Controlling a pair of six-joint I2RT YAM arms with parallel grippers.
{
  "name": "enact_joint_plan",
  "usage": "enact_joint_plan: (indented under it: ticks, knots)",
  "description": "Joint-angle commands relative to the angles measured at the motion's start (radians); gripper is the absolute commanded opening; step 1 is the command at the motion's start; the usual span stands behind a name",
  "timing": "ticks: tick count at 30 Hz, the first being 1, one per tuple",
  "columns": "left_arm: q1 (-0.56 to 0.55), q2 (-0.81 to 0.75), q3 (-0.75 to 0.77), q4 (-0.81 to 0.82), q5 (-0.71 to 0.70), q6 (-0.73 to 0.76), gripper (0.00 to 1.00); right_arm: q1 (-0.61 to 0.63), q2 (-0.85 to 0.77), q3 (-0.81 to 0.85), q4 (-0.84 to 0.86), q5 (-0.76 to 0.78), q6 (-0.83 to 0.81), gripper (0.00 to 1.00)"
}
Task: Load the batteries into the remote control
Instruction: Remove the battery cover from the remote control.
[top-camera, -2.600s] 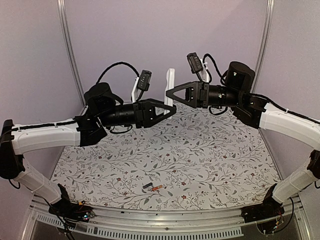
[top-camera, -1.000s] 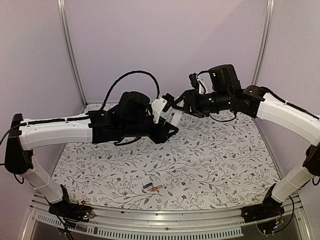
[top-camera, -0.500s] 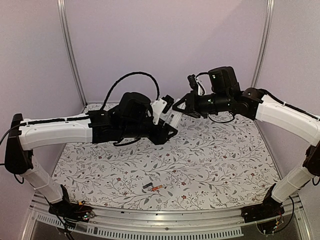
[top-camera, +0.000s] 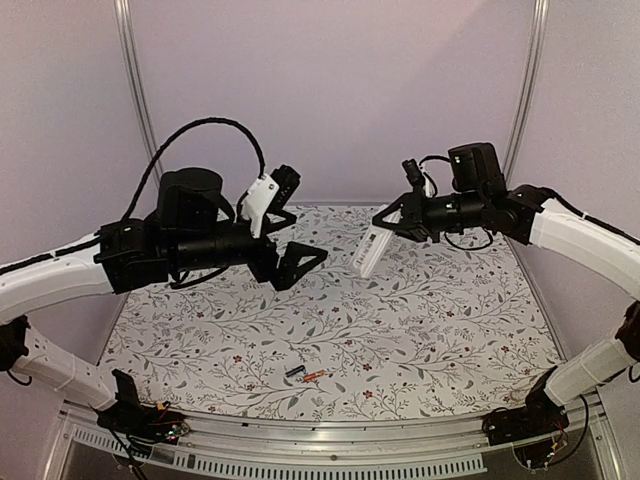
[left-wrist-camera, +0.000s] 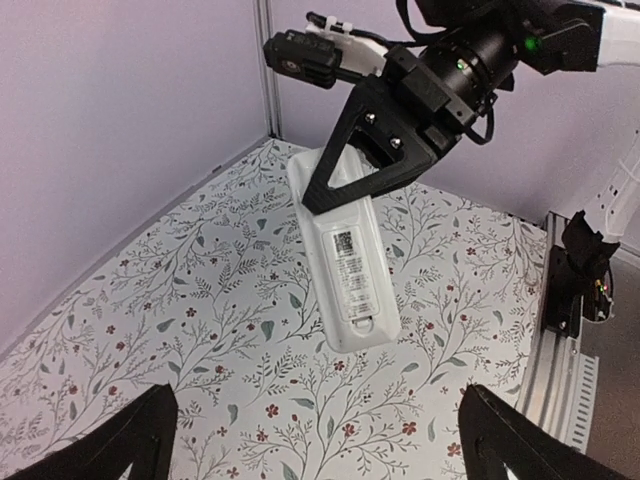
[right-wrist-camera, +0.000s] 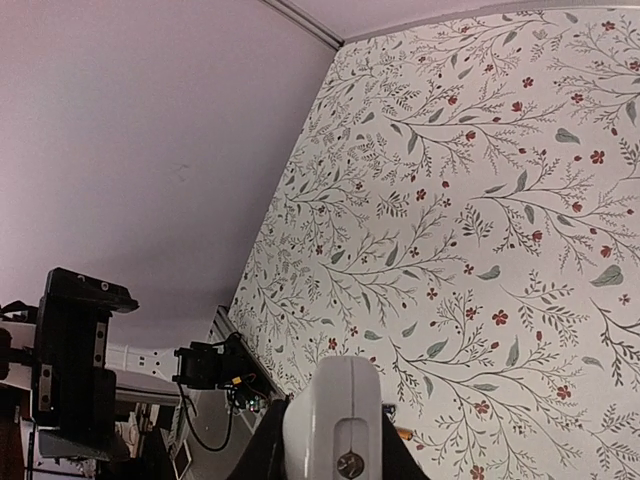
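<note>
Right gripper is clamped on the upper end of the remote control, held above the table toward 12 o'clock; its long axis slants, free end pointing to 7 o'clock; left gripper, fingers spread wide, stands apart at its 9 o'clock; batteries lie near the 6 o'clock edge, open cloth around them.

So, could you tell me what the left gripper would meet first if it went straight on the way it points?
Probably the remote control held in the right gripper, straight ahead of the left gripper, though depth is unclear.
</note>
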Motion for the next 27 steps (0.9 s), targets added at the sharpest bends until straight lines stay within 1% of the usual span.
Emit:
enact_joint_plan:
  ticks: [1, 5, 9, 11, 14, 18, 27]
  knots:
    - [-0.003, -0.087, -0.101, 0.012, 0.084, 0.25, 0.97, -0.008, -0.006, 0.01, 0.008, -0.227, -0.033, 0.0]
    - [-0.051, -0.152, -0.155, 0.007, 0.136, 0.432, 0.92, -0.008, 0.036, 0.013, 0.001, -0.321, -0.028, 0.0]
    - [-0.092, -0.162, -0.172, -0.005, 0.1, 0.557, 0.85, -0.006, 0.053, 0.013, -0.016, -0.352, -0.028, 0.0]
    - [-0.118, -0.149, -0.167, -0.01, 0.068, 0.608, 0.79, 0.0, 0.063, 0.012, -0.021, -0.359, -0.026, 0.0]
    - [-0.148, -0.115, -0.15, -0.022, 0.064, 0.673, 0.68, 0.025, 0.084, 0.013, -0.022, -0.364, -0.026, 0.0]
    - [-0.165, -0.051, -0.11, -0.053, 0.064, 0.721, 0.55, 0.057, 0.108, 0.022, -0.025, -0.366, -0.034, 0.0]
    - [-0.178, 0.049, -0.043, -0.081, 0.074, 0.771, 0.42, 0.097, 0.147, 0.05, -0.051, -0.376, -0.053, 0.0]
